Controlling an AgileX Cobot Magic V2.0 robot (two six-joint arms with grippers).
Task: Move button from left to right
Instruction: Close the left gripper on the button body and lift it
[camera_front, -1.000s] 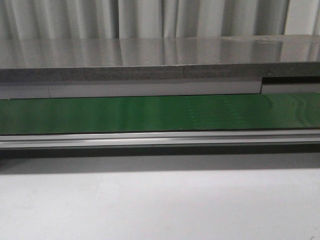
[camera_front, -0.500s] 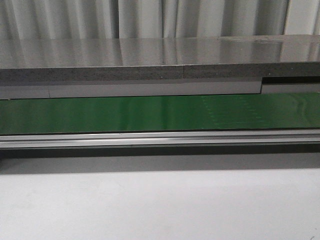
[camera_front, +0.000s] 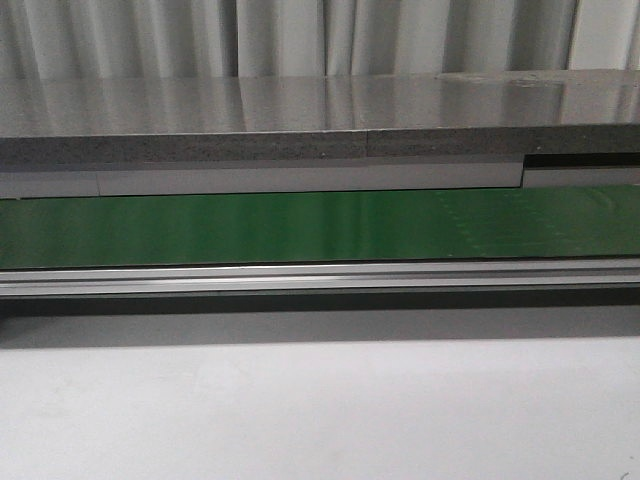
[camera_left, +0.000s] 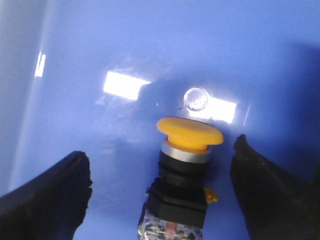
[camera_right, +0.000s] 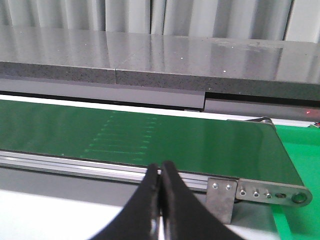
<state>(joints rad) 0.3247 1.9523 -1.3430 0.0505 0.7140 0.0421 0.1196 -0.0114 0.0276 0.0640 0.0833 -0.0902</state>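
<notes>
In the left wrist view the button (camera_left: 182, 172) lies on a glossy blue surface (camera_left: 100, 45), its round yellow-orange cap pointing away from the wrist and its black body toward it. My left gripper (camera_left: 162, 175) is open, one black finger (camera_left: 55, 192) on each side of the button, neither touching it. In the right wrist view my right gripper (camera_right: 160, 172) is shut and empty, its tips together in front of the green conveyor belt (camera_right: 190, 140). No gripper and no button show in the front view.
The green conveyor belt (camera_front: 250, 228) runs across the front view behind an aluminium rail (camera_front: 300, 278), with a grey stone ledge (camera_front: 300, 115) behind and a white tabletop (camera_front: 320, 410) in front. The belt's end roller bracket (camera_right: 270, 192) shows in the right wrist view.
A faint dotted mark on the green belt has drifted to the right in the front view. Nothing else there has moved.
</notes>
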